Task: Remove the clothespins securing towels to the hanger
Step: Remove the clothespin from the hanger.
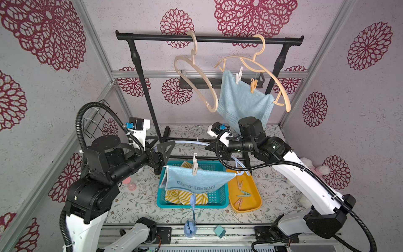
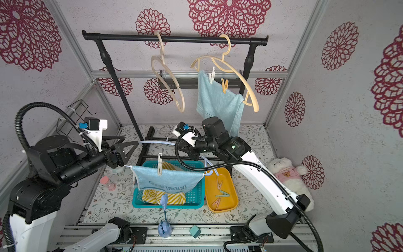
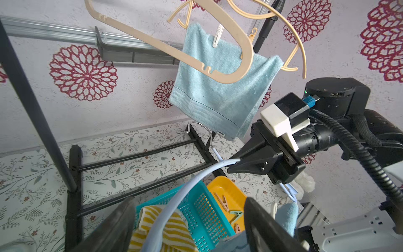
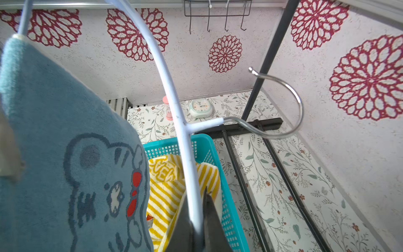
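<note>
My right gripper is shut on the upper arc of a light blue hanger, holding it over the basket. The blue "HELLO" towel hangs from its lower bar, pinned by a beige clothespin. My left gripper is open, its jaws on either side of the hanger's arc near the left end. A plain blue towel hangs on a beige hanger at the rack, held by a white clothespin and an orange-yellow clothespin. The yellow-striped towel lies in the basket.
A teal basket stands mid-table, with a yellow tray holding three loose pins to its right. An empty beige hanger hangs on the black rack. A plush toy sits at the right wall, a clock at the left.
</note>
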